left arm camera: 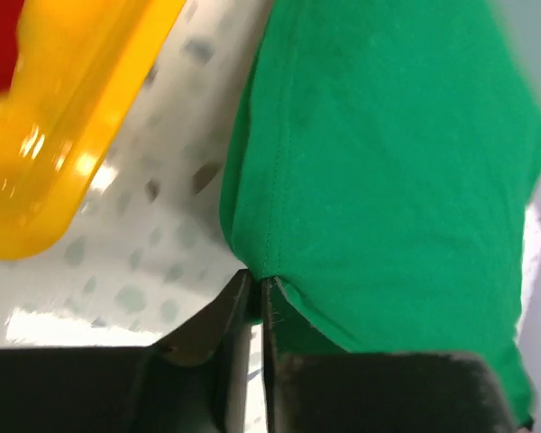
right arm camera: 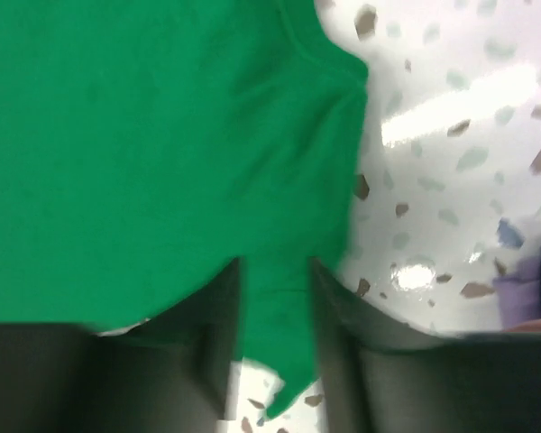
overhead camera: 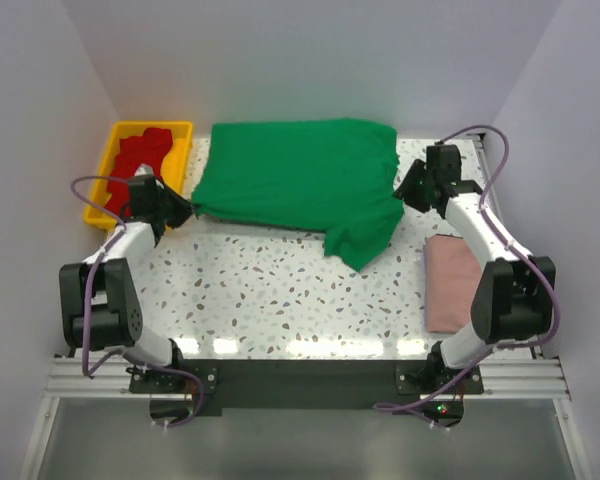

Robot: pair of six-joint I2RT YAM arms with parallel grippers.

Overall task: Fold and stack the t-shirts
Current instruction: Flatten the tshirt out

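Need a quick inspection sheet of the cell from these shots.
Surface: speckled table, some glare.
Job's things: green shirt spread across the far side; pink shirt folded at right; red shirts heaped in yellow tray, far left.
Clutter: nothing seen.
Grippers: left gripper at green shirt's left edge, jaws nearly closed; right gripper at its right edge, jaws parted around cloth; grip unclear on both.
Cables: purple cables loop off both arms, clear of shirts.
Surroundings: white walls on three sides.
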